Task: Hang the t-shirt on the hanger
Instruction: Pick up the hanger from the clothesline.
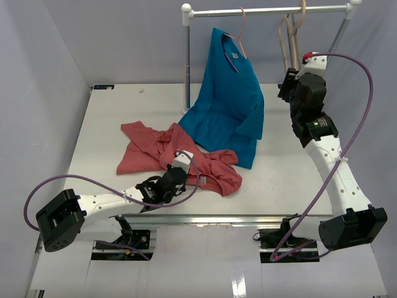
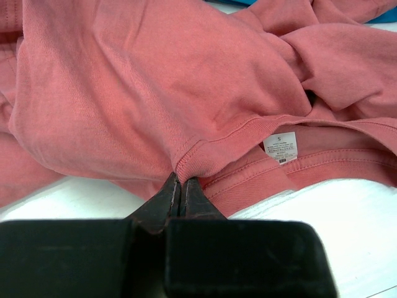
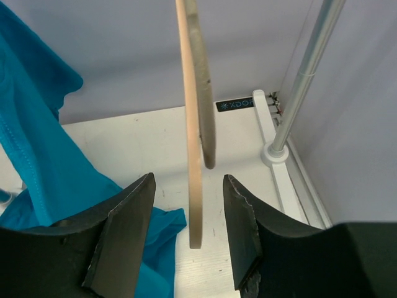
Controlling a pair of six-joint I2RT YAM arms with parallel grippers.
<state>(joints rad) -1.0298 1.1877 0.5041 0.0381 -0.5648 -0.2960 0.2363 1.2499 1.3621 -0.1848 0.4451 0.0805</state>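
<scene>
A red t-shirt (image 1: 149,152) lies crumpled on the white table in front of the left arm. My left gripper (image 1: 183,178) is shut on a stitched edge of this t-shirt (image 2: 155,81), its jaws (image 2: 180,184) pressed together on the fabric. A white size label (image 2: 280,147) shows just to the right. The beige wooden hanger (image 1: 288,37) hangs from the rail at the back right. My right gripper (image 1: 286,77) is up beside it. In the right wrist view one arm of the hanger (image 3: 193,124) hangs between the fingers of the open right gripper (image 3: 189,211), touching neither.
A blue t-shirt (image 1: 229,93) hangs on a thin pink hanger (image 1: 239,34) from the white rail (image 1: 267,10), its lower part resting on the table and partly under the red shirt. The blue shirt (image 3: 37,143) lies left of the right gripper, the rack's post (image 3: 304,81) to its right.
</scene>
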